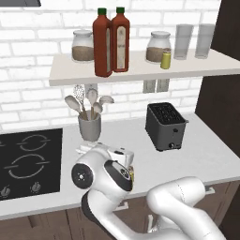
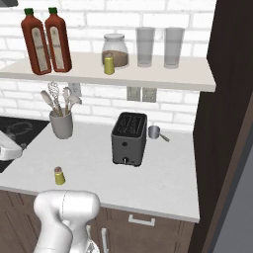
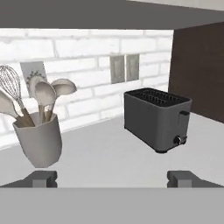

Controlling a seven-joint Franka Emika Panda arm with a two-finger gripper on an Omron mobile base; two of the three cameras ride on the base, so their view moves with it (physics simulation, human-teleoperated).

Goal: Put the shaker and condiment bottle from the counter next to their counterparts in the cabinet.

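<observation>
Both red bottles already stand side by side on the cabinet (image 1: 140, 70), the condiment bottle (image 1: 102, 43) touching or just beside its labelled counterpart (image 1: 121, 41), so we judge the bottle half done and the shaker the step in hand. The shaker (image 2: 59, 175) sits on the counter (image 2: 163, 183) near its front edge, well left of the toaster and just ahead of our arm's shoulder. Our gripper (image 3: 113, 178) shows empty in the hand view, jaws spread wide, pointing level across the counter towards the wall.

To do this well we would tip the hand down and bring it back towards the front edge, centre the wide jaws over the little cap, and close low on the body — it is tiny and would likely tip or squirt out if pinched at the top. Then we lift clear before swinging up.

The twin shaker (image 2: 109, 64) stands on the shelf in front of a glass jar of brown powder (image 2: 116, 49), with two tall glasses (image 2: 145, 47) just to its right. That leaves a narrow landing spot — we would set ours down on the open board to the twin's left, near the front edge, without nudging the jar.

On the way stand the toaster (image 3: 156, 119) and the utensil crock (image 3: 39, 140); the whisk and spoons reach up towards the shelf's underside, so we would rise well in front of both
</observation>
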